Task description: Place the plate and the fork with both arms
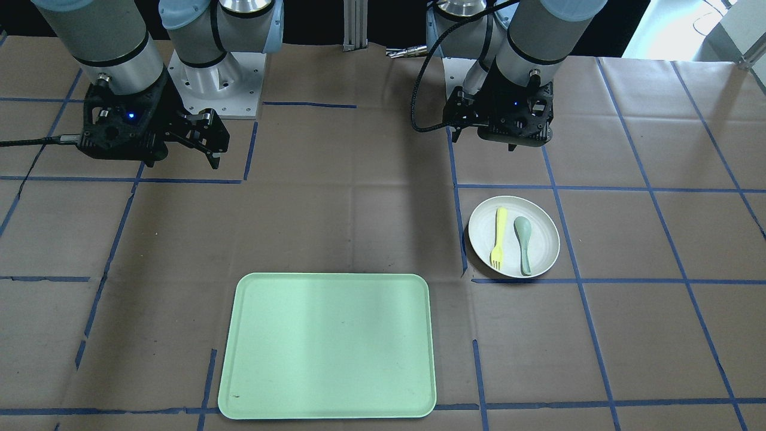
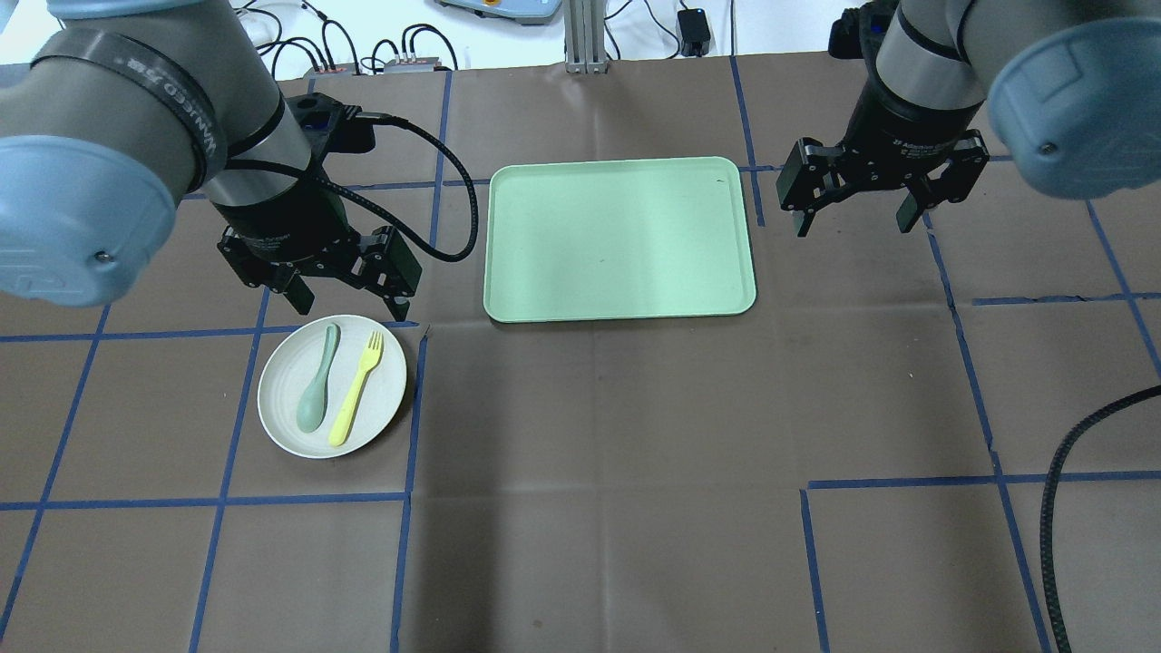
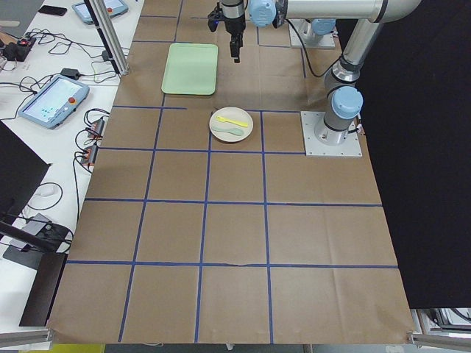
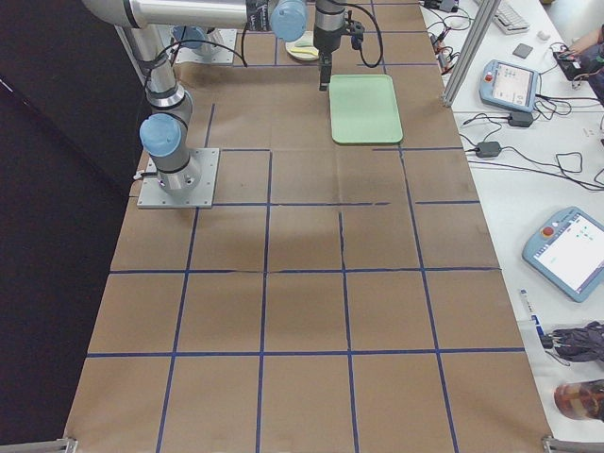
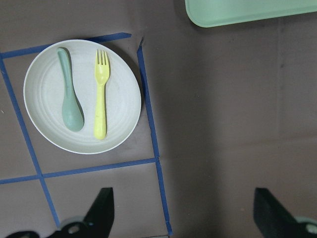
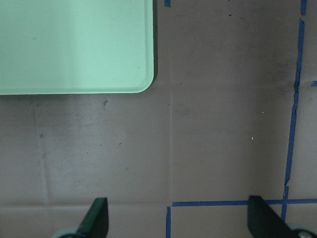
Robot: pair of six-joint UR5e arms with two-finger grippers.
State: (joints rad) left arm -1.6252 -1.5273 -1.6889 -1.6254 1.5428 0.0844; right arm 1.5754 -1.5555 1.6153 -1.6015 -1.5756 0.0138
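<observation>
The off-white plate (image 2: 281,390) lies on the table on my left side, apart from the green tray. On it lie the pale-yellow fork (image 2: 356,388) and a grey-green spoon (image 2: 319,379), side by side. They also show in the front view: plate (image 1: 541,239), fork (image 1: 498,237). In the left wrist view the plate (image 5: 121,99) and fork (image 5: 101,94) are at upper left. My left gripper (image 2: 349,304) is open and empty, raised above the table beside the plate. My right gripper (image 2: 854,220) is open and empty, raised beside the tray's right end.
The rectangular light-green tray (image 2: 619,238) lies at the table's middle with nothing on it; its corner shows in the right wrist view (image 6: 74,44). Blue tape lines cross the brown table cover. A black cable (image 2: 1057,508) hangs at the near right.
</observation>
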